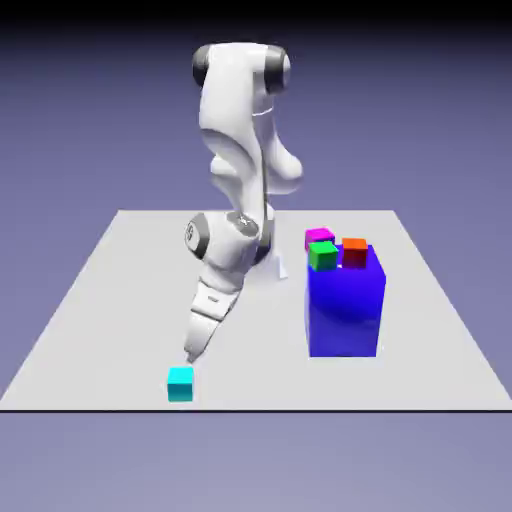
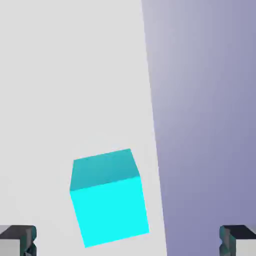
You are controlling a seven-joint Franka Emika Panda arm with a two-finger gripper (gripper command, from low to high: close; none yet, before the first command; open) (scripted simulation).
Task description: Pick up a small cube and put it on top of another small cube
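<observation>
Hand view: gripper spread wide, empty, fingertips at frame corners; cyan cube on table near edge, ahead of them, untouched. Exterior view: gripper just above cube.

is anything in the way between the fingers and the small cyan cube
Nothing visible. The open fingers point at the small cyan cube, with only bare grey table between; the big blue block stands off toward the exterior view's right.

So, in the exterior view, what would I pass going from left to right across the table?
Cyan cube → end effector, open just above it → big blue block, with small magenta, green and orange cubes bunched at its top.
</observation>
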